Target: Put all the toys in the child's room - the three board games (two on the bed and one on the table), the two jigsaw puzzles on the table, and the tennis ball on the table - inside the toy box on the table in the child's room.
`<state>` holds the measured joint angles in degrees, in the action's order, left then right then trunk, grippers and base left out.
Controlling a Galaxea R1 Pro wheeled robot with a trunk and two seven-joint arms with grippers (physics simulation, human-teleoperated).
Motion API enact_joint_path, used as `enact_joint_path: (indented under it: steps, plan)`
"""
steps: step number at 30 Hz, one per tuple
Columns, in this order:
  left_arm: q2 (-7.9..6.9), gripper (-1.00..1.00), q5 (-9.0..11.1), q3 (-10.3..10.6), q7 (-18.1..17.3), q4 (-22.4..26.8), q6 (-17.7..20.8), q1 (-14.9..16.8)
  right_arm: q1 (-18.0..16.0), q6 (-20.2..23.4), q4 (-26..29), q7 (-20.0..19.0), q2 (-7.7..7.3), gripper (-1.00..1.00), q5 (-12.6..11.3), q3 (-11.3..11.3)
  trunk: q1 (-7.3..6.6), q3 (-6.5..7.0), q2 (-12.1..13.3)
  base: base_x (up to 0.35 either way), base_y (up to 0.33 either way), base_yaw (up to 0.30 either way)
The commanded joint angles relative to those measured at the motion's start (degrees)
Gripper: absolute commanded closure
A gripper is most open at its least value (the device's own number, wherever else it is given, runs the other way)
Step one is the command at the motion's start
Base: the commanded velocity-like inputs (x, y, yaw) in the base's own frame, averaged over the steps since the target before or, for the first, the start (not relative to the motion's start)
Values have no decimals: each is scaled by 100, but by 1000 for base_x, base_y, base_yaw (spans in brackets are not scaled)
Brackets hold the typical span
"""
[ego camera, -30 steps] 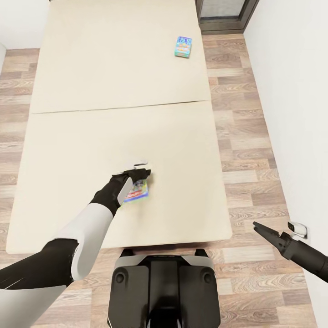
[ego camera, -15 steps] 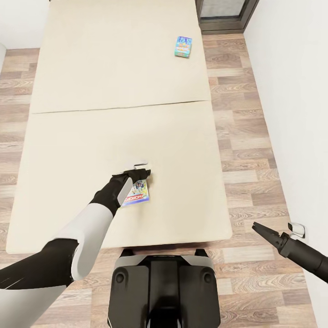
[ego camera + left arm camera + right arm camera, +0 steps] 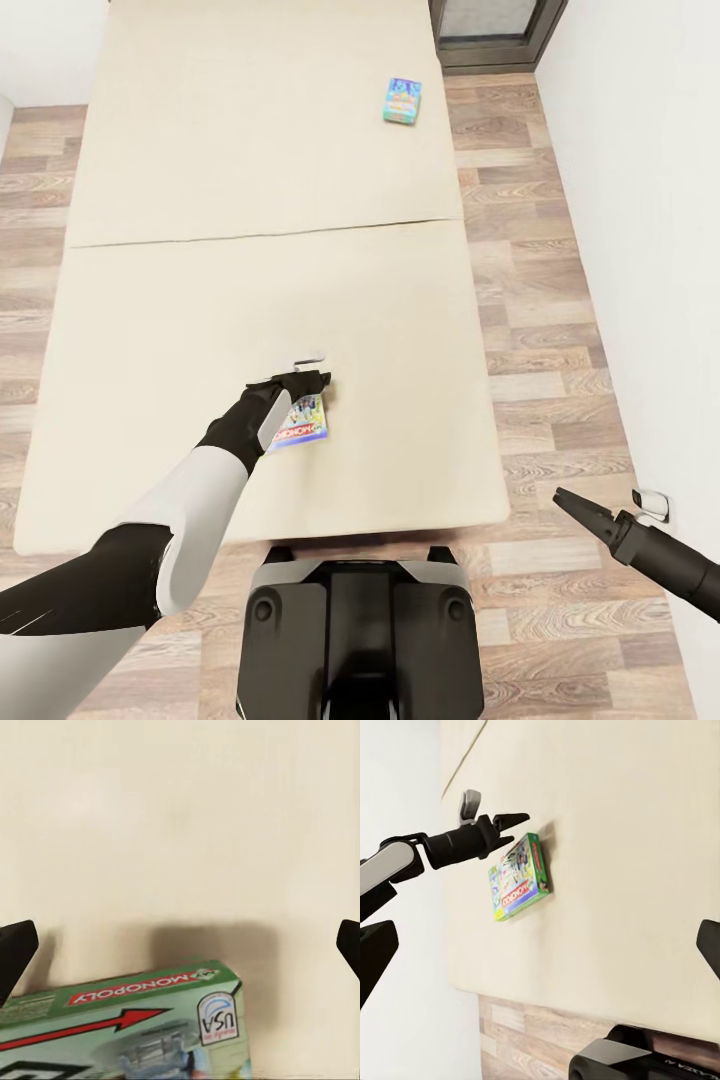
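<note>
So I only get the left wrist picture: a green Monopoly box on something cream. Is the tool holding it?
Observer: No. The head view shows the left tool open at the far end of the Monopoly box, not around it.
Visitor: Any other games about?
Observer: Yes, a blue board game lies near the far right corner of the bed.
Visitor: And the other arm?
Observer: The right tool hangs open over the wood floor beside the bed, holding nothing.

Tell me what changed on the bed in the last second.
The nearer board game by the left tool shows more of its cover now, its printed title coming into sight beside the arm. The left tool's fingers stand open above it, not gripping. The far board game, the bed and the right tool look unchanged.
</note>
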<state>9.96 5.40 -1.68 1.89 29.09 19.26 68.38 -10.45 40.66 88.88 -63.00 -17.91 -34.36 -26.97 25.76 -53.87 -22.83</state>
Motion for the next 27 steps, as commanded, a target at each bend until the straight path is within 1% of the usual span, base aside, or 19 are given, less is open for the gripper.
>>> enact_joint_path:
  steps: [1,5,16,18,23,26,27]
  plan:
    - [4,-100,57,-17,20,9,34,0,-1,38,-2,-2,-2,-100,-27,-2,2,-6,-9,-152,0,0]
    - [4,-100,57,-17,21,9,34,0,-1,33,-42,-3,-2,-100,-27,-2,2,-6,-9,-167,0,0]
    - [4,-100,49,-17,22,9,50,0,-1,30,-72,-4,-2,-100,-27,-5,2,-6,-9,-85,0,0]
    - [4,-100,49,-17,22,9,57,0,-1,30,-72,8,-2,-100,-27,-3,2,-6,-9,-201,0,0]
    - [4,-100,49,-17,22,9,69,0,-1,28,-72,227,3,-100,-27,2,2,-6,-9,-119,0,0]
    - [4,-100,49,-17,27,9,78,0,-1,25,-83,422,6,-100,-22,10,2,-6,-9,-157,0,0]
    - [4,-100,43,-17,23,11,83,0,-1,22,-88,543,7,-100,-13,14,2,-6,-9,-129,0,0]
